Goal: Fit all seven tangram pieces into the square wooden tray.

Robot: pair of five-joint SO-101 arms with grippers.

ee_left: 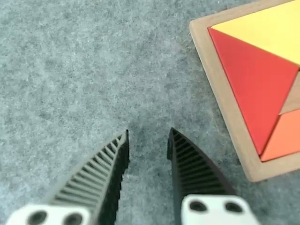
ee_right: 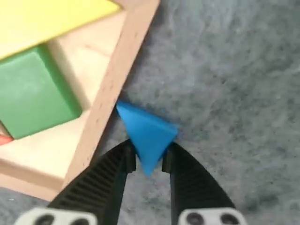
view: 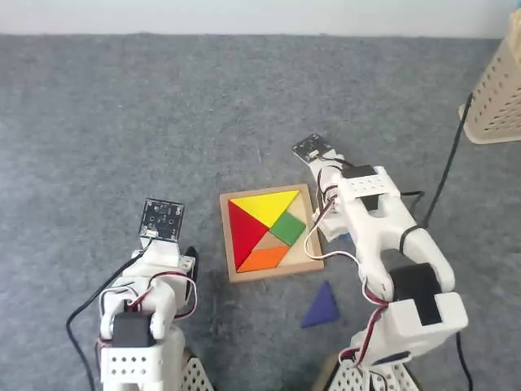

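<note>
The right gripper (ee_right: 149, 157) has its dark ribbed fingers closed on the narrow corner of a small light-blue triangle (ee_right: 147, 131), whose far corner touches the outer right rim of the square wooden tray (ee_right: 117, 89). The tray holds a yellow triangle (view: 264, 207), red triangle (view: 244, 232), green square (view: 287, 227) and orange piece (view: 264, 258). A dark blue triangle (view: 321, 305) lies on the grey carpet (view: 122, 122), near-right of the tray. The left gripper (ee_left: 147, 138) hangs slightly parted and empty, left of the tray.
</note>
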